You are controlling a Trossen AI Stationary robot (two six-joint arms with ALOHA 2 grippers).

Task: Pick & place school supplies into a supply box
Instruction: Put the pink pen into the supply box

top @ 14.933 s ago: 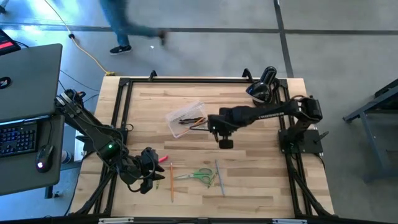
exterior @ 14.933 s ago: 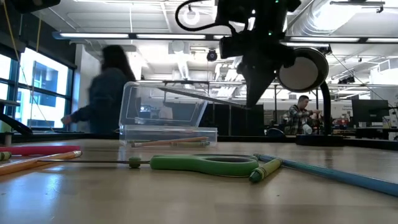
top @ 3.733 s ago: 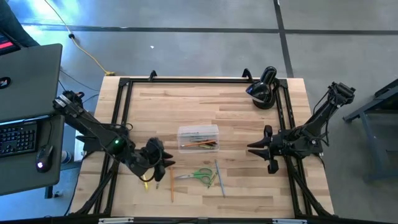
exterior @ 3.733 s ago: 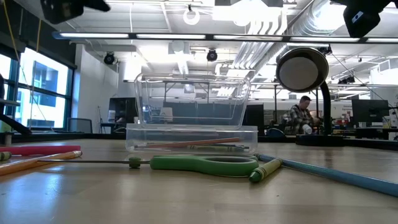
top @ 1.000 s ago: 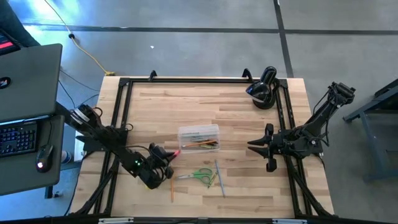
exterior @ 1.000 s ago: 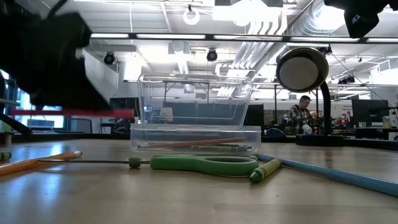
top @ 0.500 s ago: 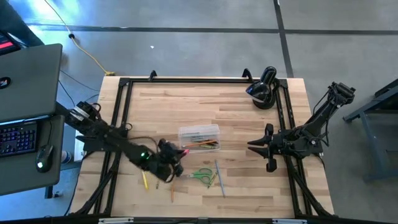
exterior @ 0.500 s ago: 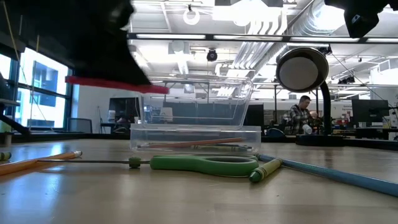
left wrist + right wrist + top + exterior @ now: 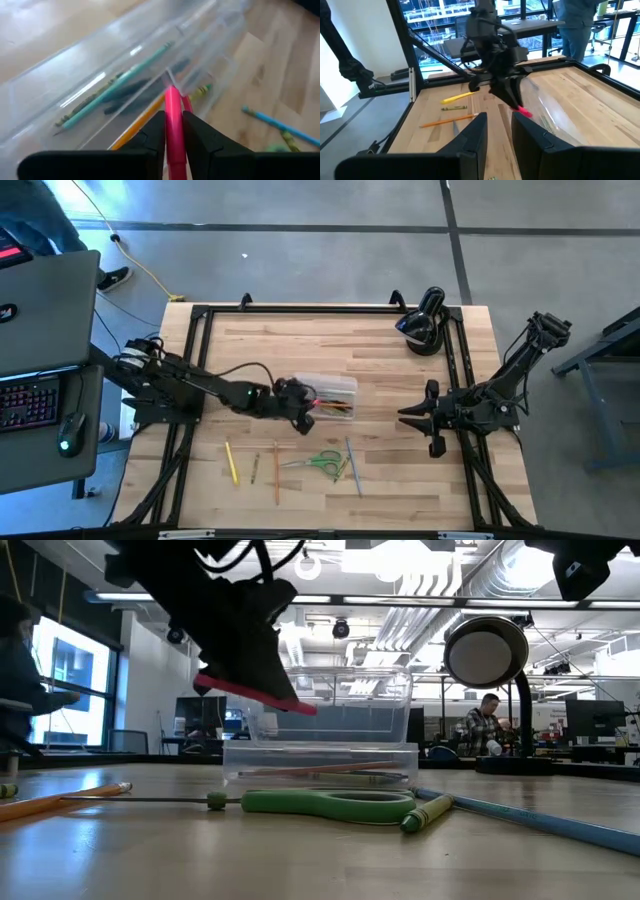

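Observation:
The clear supply box (image 9: 335, 393) stands mid-table, holding several pencils (image 9: 115, 85), its raised lid (image 9: 330, 700) showing in the low view. My left gripper (image 9: 303, 404) hovers at the box's left end, shut on a pink pencil (image 9: 255, 693). Green scissors (image 9: 325, 462), a yellow pencil (image 9: 232, 463), an orange pencil (image 9: 277, 473), a blue pencil and two green crayons lie flat on the table nearer the front edge. My right gripper (image 9: 403, 416) waits at the right side, open with nothing between its fingers (image 9: 475, 132). My left gripper pinches the pink pencil's shaft (image 9: 173, 107) between its two fingers (image 9: 152, 132), which lie along it. The fingers slant down from the table's left toward the box. The pencil is clear of the table, its free end (image 9: 172, 91) tilted down at the box's edge; whether it touches the box I cannot tell.
A black rounded device on a stalk (image 9: 425, 320) stands at the far right corner. A dark frame (image 9: 200, 360) runs round the table's edges. A laptop (image 9: 45, 310) sits left of the table, a person beyond it. Bare wood lies far of the box.
My left gripper has carried the pink pencil up from the near left, toward the right and far edges, to the box's left end. The pencil, level before, now tips its free end down. The box's left end has shifted slightly toward the right.

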